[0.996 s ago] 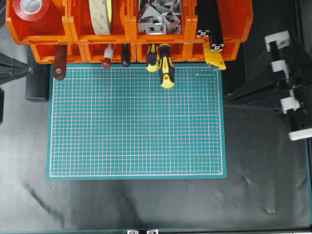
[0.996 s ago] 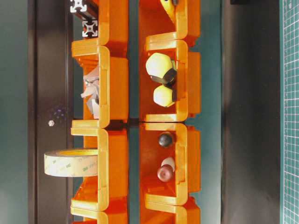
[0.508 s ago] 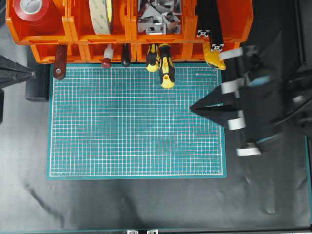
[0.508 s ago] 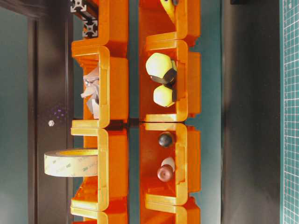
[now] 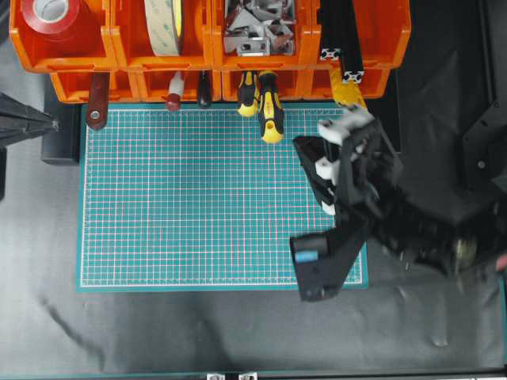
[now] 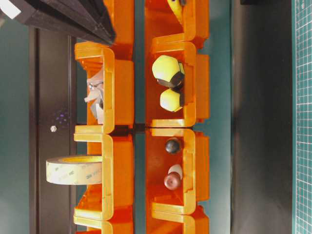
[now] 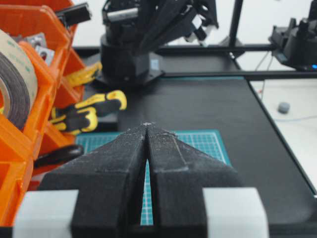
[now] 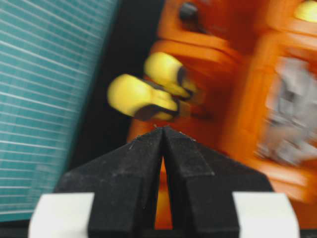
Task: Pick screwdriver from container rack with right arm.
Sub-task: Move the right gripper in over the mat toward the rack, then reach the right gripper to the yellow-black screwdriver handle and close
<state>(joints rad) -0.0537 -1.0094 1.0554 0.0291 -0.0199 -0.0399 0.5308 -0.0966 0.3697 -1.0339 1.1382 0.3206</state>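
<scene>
The screwdriver point(image 5: 271, 117) has a yellow-and-black handle sticking out of the lower row of the orange container rack point(image 5: 119, 59) onto the mat's far edge; its shaft is hidden in the bin. A stubbier yellow-and-black handle point(image 5: 248, 93) lies just left of it. My right gripper point(image 5: 297, 142) is shut and empty, well above the mat, a little right of and in front of the screwdriver. In the right wrist view the shut gripper point(image 8: 162, 128) points at the screwdriver point(image 8: 136, 96). My left gripper point(image 5: 52, 123) is shut at the left edge; it also shows in the left wrist view point(image 7: 147, 124).
The green cutting mat point(image 5: 198, 198) lies before the rack. The lower bins also hold a red-and-white handled tool point(image 5: 174, 95), a dark handle point(image 5: 204, 91) and a brown handle point(image 5: 97, 103). The upper bins hold tape rolls point(image 5: 162, 28), metal brackets point(image 5: 253, 32) and extrusions point(image 5: 344, 47).
My right arm has swung in from the right edge over the mat's right side, its shut gripper now near the yellow handles. The left arm has not moved.
</scene>
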